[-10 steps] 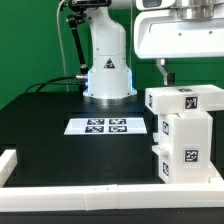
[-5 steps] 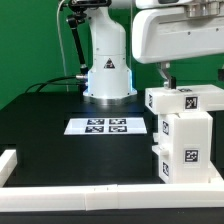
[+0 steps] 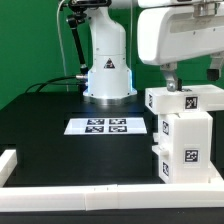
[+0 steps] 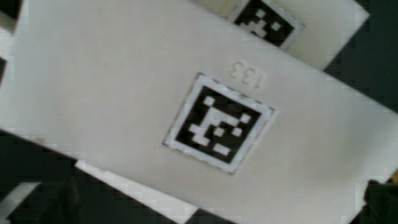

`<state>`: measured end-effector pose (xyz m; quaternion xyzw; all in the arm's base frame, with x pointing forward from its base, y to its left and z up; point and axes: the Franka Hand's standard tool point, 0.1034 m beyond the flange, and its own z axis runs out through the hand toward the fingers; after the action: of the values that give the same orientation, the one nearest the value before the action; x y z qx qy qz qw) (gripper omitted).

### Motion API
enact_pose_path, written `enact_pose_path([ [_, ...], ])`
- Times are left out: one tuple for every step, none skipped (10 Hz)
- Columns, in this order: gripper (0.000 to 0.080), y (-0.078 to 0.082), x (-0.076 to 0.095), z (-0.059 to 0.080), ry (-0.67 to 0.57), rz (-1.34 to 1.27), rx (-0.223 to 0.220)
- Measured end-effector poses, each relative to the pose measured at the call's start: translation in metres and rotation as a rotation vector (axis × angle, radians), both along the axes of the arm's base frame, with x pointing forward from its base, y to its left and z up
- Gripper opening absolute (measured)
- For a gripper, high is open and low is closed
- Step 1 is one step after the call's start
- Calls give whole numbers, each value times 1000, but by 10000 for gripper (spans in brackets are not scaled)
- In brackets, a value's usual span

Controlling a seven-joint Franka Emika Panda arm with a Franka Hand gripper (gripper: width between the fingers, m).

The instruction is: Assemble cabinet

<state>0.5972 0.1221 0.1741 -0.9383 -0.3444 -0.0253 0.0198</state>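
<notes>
The white cabinet (image 3: 186, 135) stands at the exterior view's right as a stack of boxy blocks, each with black-and-white marker tags. My gripper (image 3: 192, 76) hangs just above its top block, with the two dark fingers (image 3: 169, 74) spread wide apart and nothing between them. The wrist view is filled by the cabinet's white top face (image 4: 125, 95), which carries one square tag (image 4: 222, 120) in the middle; a second tag (image 4: 267, 18) lies beyond that face, at the edge of the picture. The face is tilted in that view.
The marker board (image 3: 107, 126) lies flat on the black table in the middle. The robot's white base (image 3: 108, 75) stands behind it. A long low white rail (image 3: 80, 199) runs along the front edge and turns up at the exterior view's left (image 3: 8, 164).
My gripper has turned in place, staying over the cabinet's top block. The cabinet has not moved.
</notes>
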Motion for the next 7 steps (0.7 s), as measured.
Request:
enact_pose_path([
  [797,-2,0,0,-8,131,-15],
  [797,-4,1,0,-16,294,-28],
  [797,-5,0,0,-18,442,-38],
  [797,-5,-1,-1,-19,519,-48],
  [797,-5,-1,-2,-19,648,-76],
  [797,-6,-3,-4,-17,740,-88],
  [797,-7,-5,-5,-13,788,-96],
])
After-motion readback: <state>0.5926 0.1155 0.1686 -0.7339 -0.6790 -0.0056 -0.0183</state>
